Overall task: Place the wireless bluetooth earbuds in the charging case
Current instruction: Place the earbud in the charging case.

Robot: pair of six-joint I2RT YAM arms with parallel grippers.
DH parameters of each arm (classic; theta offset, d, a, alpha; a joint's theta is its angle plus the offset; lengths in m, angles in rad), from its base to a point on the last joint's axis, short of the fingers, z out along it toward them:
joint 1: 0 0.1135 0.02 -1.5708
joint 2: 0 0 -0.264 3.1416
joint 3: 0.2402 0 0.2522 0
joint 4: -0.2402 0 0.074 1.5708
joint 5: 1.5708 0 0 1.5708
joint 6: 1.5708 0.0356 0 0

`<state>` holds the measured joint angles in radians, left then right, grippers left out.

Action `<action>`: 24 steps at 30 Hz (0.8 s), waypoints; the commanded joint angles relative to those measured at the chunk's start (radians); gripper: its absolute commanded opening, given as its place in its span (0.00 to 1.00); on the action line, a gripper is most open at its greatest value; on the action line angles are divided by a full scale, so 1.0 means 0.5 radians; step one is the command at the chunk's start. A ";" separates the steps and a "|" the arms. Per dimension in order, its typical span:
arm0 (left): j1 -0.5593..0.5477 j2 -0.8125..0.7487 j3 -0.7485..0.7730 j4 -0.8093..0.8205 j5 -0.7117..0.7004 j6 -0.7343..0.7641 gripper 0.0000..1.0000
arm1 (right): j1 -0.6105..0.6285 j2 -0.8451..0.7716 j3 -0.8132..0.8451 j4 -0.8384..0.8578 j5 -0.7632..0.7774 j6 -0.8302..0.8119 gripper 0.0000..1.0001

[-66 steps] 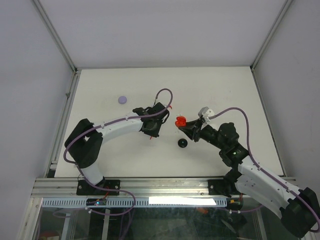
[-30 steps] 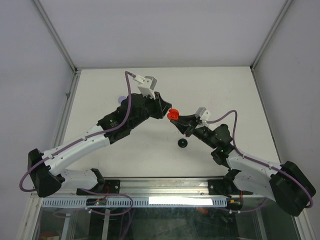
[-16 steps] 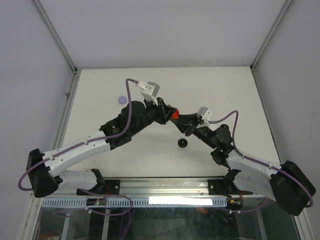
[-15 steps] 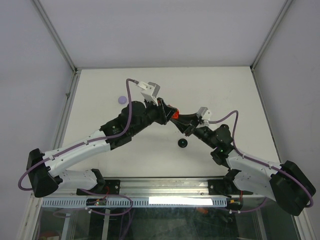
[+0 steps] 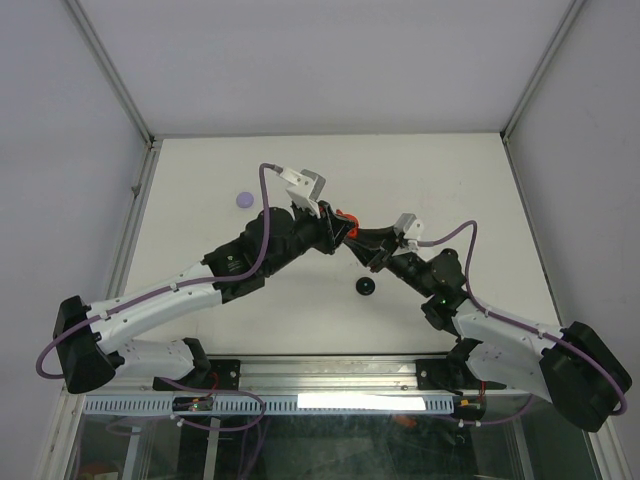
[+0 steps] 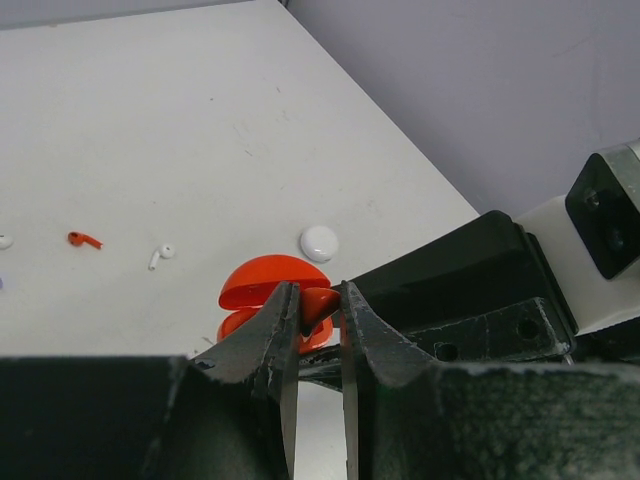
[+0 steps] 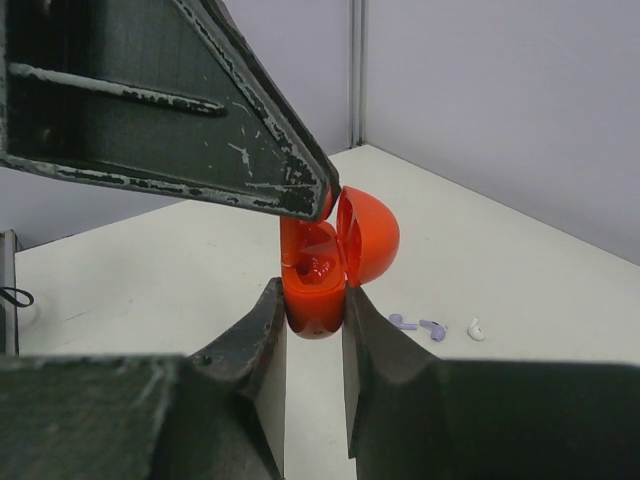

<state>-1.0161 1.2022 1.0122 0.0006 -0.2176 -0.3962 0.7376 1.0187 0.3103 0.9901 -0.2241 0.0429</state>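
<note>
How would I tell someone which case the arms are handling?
Above the white table two arm tips meet. There the right pincer holds a small red case up, its lid open. The black case and lavender case lie on the table.

A white tabletop (image 5: 440, 190) fills the middle, enclosed by pale grey walls (image 5: 320, 60) on three sides. Aluminium posts (image 5: 108, 68) rise at the far corners, and a metal rail (image 5: 330, 372) runs along the near edge.
</note>
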 commanded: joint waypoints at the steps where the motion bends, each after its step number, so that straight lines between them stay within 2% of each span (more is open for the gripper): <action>1: -0.031 -0.033 -0.012 0.062 -0.102 0.111 0.08 | 0.010 -0.058 0.084 0.144 0.028 -0.003 0.00; 15: -0.049 0.009 -0.001 0.037 -0.072 0.182 0.10 | 0.010 -0.073 0.083 0.136 0.022 -0.006 0.00; 24: -0.052 0.000 0.011 -0.010 -0.093 0.143 0.44 | 0.010 -0.071 0.073 0.136 0.032 -0.006 0.00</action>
<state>-1.0348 1.2110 1.0069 -0.0185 -0.2600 -0.3325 0.7380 1.0073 0.3103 0.9894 -0.2241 0.0429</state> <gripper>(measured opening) 0.391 0.228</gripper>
